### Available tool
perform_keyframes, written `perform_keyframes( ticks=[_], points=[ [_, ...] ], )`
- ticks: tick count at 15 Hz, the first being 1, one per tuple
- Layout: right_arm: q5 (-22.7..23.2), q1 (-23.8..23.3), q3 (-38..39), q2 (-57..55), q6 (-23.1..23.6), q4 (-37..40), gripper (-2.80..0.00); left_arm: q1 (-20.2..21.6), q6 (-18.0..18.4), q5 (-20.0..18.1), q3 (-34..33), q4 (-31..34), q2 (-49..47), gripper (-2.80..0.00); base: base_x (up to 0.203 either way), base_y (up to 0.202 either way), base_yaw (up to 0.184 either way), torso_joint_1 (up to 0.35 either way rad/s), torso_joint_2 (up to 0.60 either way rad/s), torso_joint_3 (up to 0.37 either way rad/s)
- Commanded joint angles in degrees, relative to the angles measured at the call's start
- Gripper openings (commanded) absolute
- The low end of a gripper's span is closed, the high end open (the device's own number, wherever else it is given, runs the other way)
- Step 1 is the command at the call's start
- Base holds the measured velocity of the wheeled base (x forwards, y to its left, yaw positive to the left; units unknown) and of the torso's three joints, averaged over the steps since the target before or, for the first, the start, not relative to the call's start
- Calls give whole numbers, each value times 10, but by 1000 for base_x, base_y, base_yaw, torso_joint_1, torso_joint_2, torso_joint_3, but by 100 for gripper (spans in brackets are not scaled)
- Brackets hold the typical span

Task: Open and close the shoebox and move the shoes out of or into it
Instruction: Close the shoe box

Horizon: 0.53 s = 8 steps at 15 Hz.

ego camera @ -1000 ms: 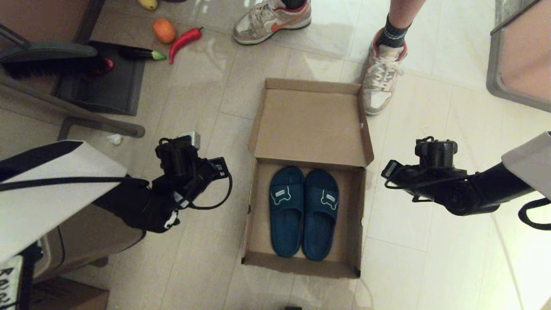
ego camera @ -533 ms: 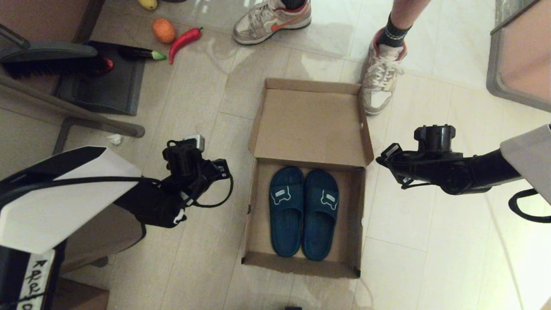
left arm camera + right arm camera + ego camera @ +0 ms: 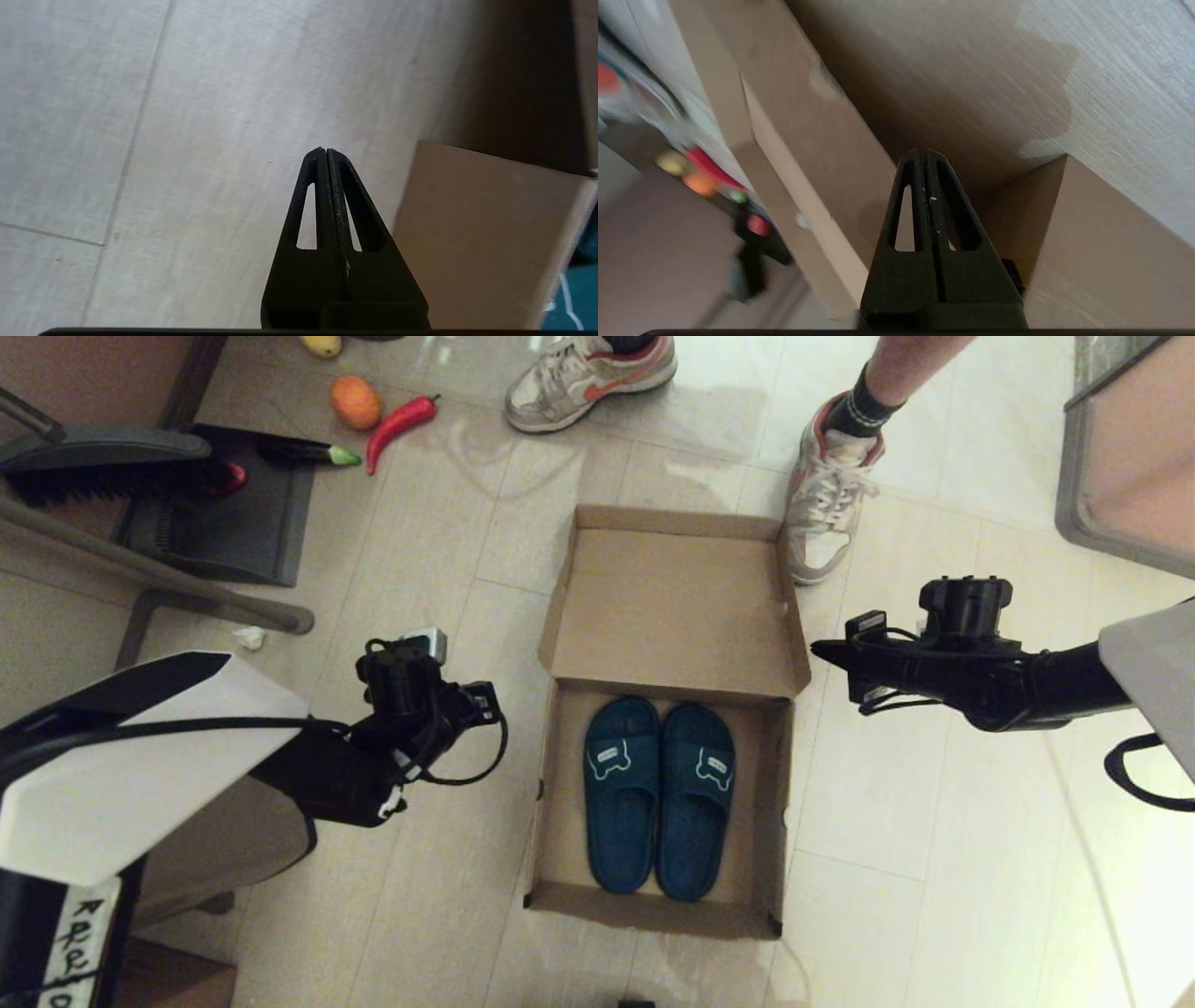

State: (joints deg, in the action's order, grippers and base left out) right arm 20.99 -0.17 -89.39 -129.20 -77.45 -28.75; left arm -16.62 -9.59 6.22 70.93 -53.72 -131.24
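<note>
Brown cardboard shoebox [image 3: 665, 616], lid flung open toward 12 o'clock; teal rubber slide sandals [image 3: 658, 795] inside. Left gripper [image 3: 325, 156] at 9 o'clock, right gripper [image 3: 922, 156] at 3 o'clock beside lid edge: both closed, empty, probably poised for closing.

Pale tiled floor [image 3: 448, 859] carries everything. Open shoebox [image 3: 560, 831] sits on it at centre, lid laid back flat on tiles on far side. Far left: dark dustpan [image 3: 224, 537], with red chili [image 3: 400, 425], orange fruit [image 3: 356, 402] and dark eggplant [image 3: 303, 453] lying near its far edge. Small white scrap [image 3: 249, 637] near metal frame foot [image 3: 219, 609]. Person's sneakers [image 3: 826, 509] stand just beyond box.
</note>
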Motion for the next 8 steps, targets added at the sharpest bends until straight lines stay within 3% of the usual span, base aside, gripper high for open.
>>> perform_keyframes(
  ticks=[1, 6, 8],
  points=[
    [3, 0, -6, -9, -32, -2, -280, -9, -1, 2, 3, -3, -5, -280, 0, 0, 0, 0, 0, 0],
    [14, 0, -61, -55, -97, -3, -280, -15, -1, 0, 13, 13, -5, -280, 0, 0, 0, 0, 0, 0],
    [22, 0, -99, -81, -150, -3, -280, -16, -1, -1, 41, 29, -13, -280, 0, 0, 0, 0, 0, 0]
  ],
)
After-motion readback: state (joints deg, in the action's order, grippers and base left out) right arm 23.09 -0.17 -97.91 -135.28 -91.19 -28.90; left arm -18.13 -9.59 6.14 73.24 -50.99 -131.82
